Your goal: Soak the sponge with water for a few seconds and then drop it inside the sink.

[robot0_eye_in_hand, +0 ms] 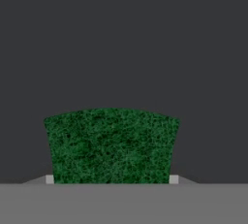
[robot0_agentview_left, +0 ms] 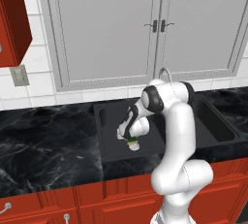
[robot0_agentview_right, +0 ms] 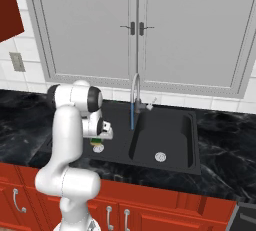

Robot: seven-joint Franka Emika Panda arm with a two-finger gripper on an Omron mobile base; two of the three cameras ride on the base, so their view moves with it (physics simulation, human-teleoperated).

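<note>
A matte black double-basin sink is set into a black marbled countertop, and a thin blue stream of water is seen falling from the curved silver faucet onto the divider between the basins. The gripper is held low over the left basin, just above its round silver drain — a small yellow-and-green sponge is pinched in it, well left of the stream. Grey cabinet doors are seen on the far wall, red drawer fronts along the near edge.

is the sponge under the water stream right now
No: in the right base view the water falls from the faucet, while the sponge hangs in the gripper well to its left.
</note>
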